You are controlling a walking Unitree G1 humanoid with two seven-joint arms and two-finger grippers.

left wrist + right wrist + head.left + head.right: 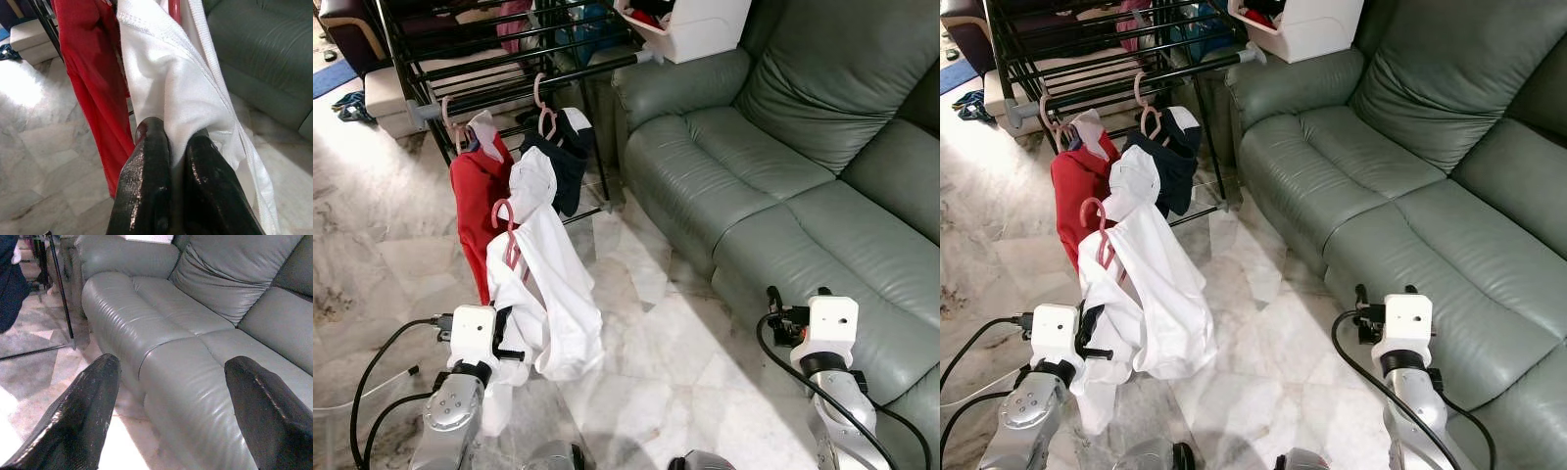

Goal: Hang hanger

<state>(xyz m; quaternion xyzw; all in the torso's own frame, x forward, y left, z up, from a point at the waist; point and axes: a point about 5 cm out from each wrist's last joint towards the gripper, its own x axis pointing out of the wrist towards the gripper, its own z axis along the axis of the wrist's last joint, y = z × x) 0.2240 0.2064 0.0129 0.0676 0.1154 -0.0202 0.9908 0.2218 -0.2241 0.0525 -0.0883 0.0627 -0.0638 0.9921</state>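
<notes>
At the upper left of the frame stands a black drying rack (499, 49), its rails crossing above a low beige bench (386, 93). From its front rail hang a red shirt (475, 211) and a dark navy garment (563, 162), each on a pink hanger. Just right of the red shirt and overlapping it, in the left centre, is a white shirt (553, 304) on a red hanger (506, 235) whose hook stands free, below the rail and not on it. The left hand (171, 147), at lower left, has its fingers pinched narrow on a fold of that white shirt. The floor (656, 362) is pale marble tile, sunlit in patches. A white basket (690, 24) rests on the arm of the grey-green leather sofa (803, 147) that takes up the right side. The right hand (166, 382), at lower right, hovers wide apart and empty before the sofa's seat edge.
</notes>
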